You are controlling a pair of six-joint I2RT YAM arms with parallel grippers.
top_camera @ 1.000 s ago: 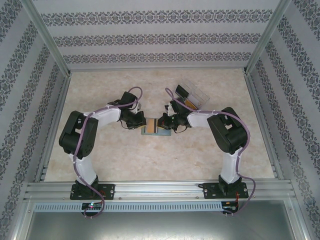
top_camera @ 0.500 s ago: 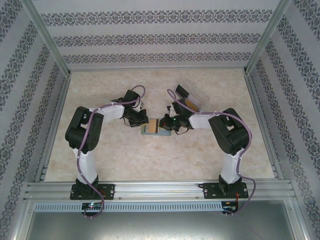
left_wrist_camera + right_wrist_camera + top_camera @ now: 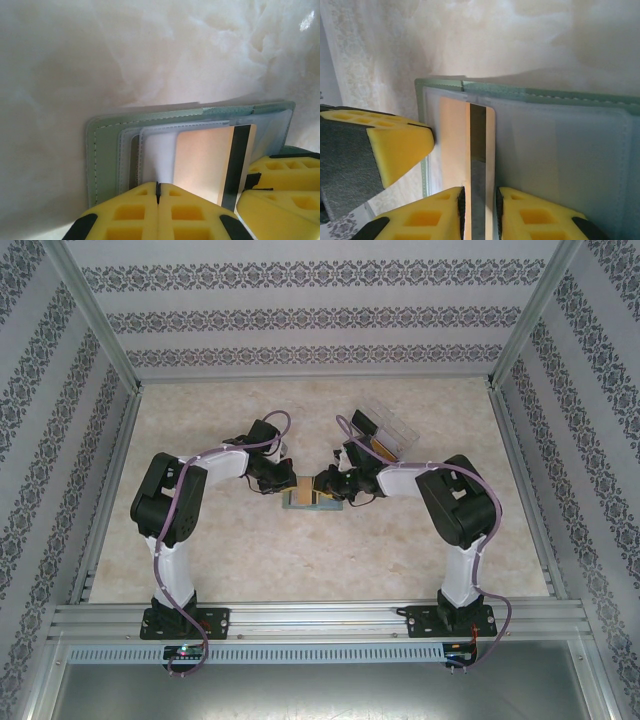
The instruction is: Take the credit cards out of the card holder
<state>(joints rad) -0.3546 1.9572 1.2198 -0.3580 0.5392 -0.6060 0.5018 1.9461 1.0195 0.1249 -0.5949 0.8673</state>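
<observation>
- Card holder (image 3: 303,496): lies opened flat at the centre of the top view, between both arms.
- Left gripper (image 3: 157,187): fingers together, seemingly pressing the holder's left part.
- Right gripper (image 3: 480,192): fingers slightly apart over the golden credit card (image 3: 454,135).
- Step: extracting a card. Next, close on its edge and draw it clear.

Robot test cell, lab-type. Aluminium frame (image 3: 97,320) and patterned panels (image 3: 320,315) box in a marble-look tabletop (image 3: 300,570). Left arm (image 3: 165,505) and right arm (image 3: 455,500) are bolted to a rail (image 3: 320,612) at its near edge.
</observation>
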